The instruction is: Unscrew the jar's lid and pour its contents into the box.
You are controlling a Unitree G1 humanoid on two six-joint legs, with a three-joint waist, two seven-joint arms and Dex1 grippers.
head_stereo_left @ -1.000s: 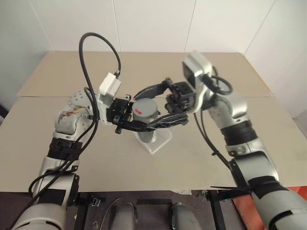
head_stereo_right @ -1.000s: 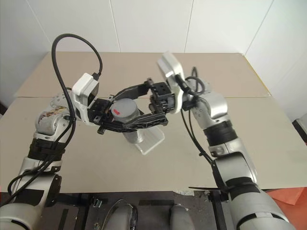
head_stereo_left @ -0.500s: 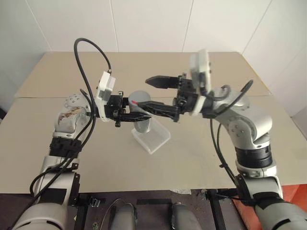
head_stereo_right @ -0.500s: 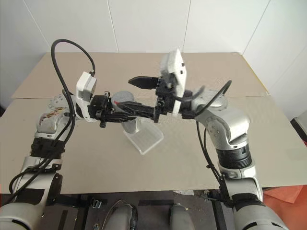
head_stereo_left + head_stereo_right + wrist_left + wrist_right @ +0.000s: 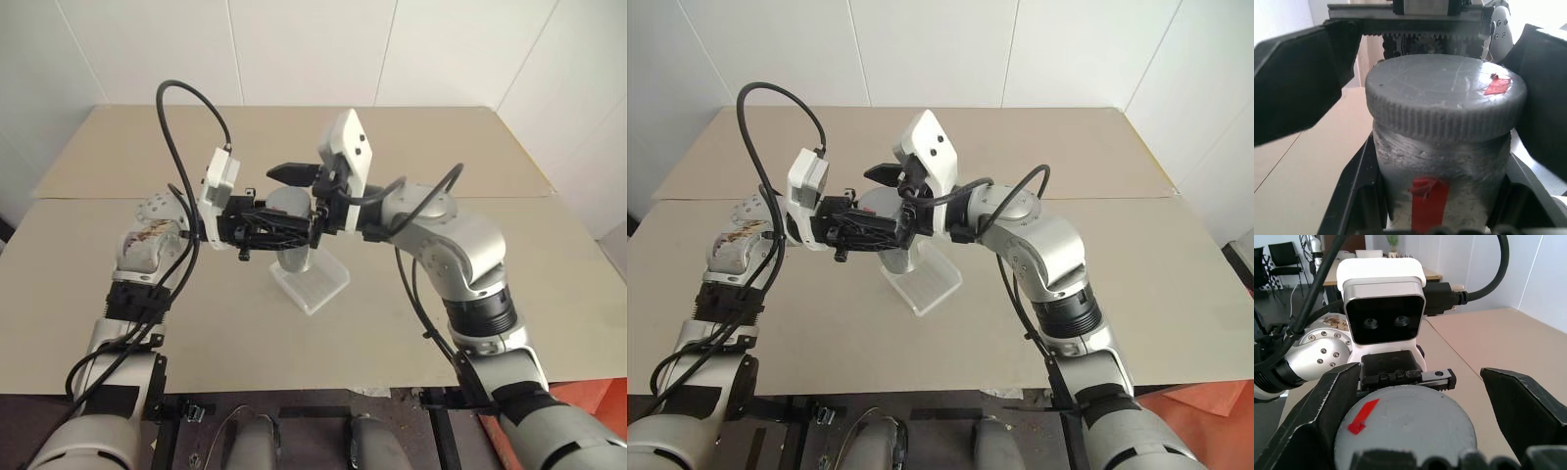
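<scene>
Left eye view, left gripper (image 5: 269,231): clamped on the jar (image 5: 293,257) below its cap, holding it raised above the box.
Lid (image 5: 1445,96): screwed on, red mark on top.
Right gripper (image 5: 286,196): fingers (image 5: 1322,416) spread apart, one each side of the lid.
Box (image 5: 323,285): near the middle of the table (image 5: 411,323), under the jar.

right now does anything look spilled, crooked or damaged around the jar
Nothing stands out. The jar is upright in the left pincer, above the box, with its lid on and level. The right pincer is open around the lid. I see no spill on the table.
</scene>
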